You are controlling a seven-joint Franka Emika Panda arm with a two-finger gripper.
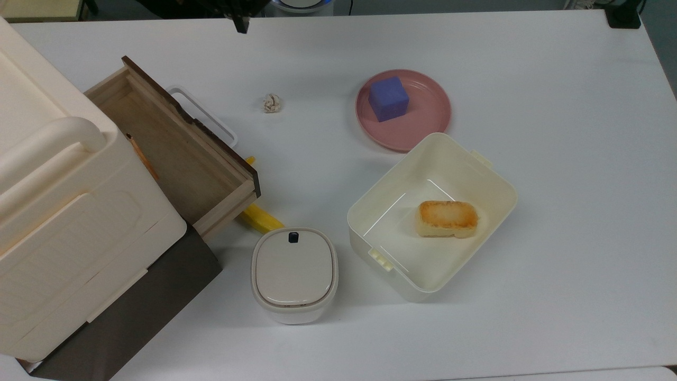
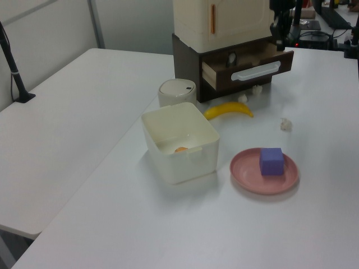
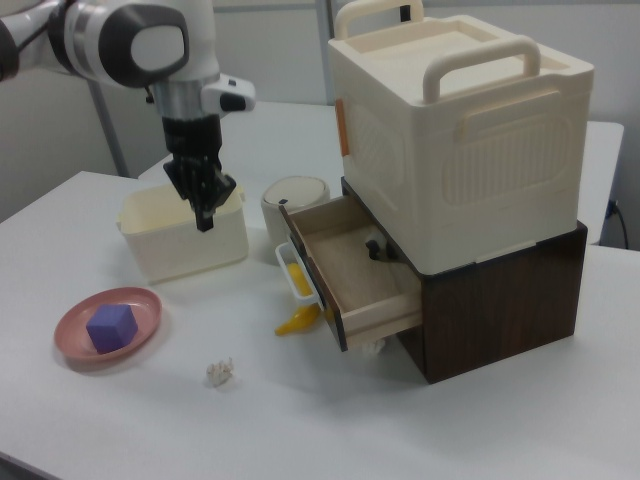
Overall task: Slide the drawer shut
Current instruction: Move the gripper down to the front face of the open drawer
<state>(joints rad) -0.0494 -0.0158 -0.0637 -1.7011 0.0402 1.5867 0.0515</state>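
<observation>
White bench (image 1: 529, 317) stretches wide under everything, with the hand (image 3: 204, 210) hanging in the air above it, fingers pressed together into a single dark tip and holding nothing. Down and toward the right view's right of the hand sits the drawer (image 3: 352, 270), pulled well out of the dark brown cabinet (image 3: 500, 300) that carries a big cream box (image 3: 460, 130). Its light-wood tray looks stiff and light, likely to run easily on its slot; the dark front panel (image 1: 193, 124) is flat and hard, so a push against it beside the white loop handle (image 2: 255, 71) seems better than a pinch. Pushing off-centre could skew the tray and jam it, so the middle of the panel is the safer spot.

Open bench lies between the hand and the panel. Near the route are a small crumpled scrap (image 1: 272, 103), a banana (image 2: 229, 110) partly under the drawer's corner, and a lidded cream pot (image 1: 294, 274). Further from the drawer, the open container (image 1: 492, 185) and pink plate (image 1: 423, 127) stand close together.
</observation>
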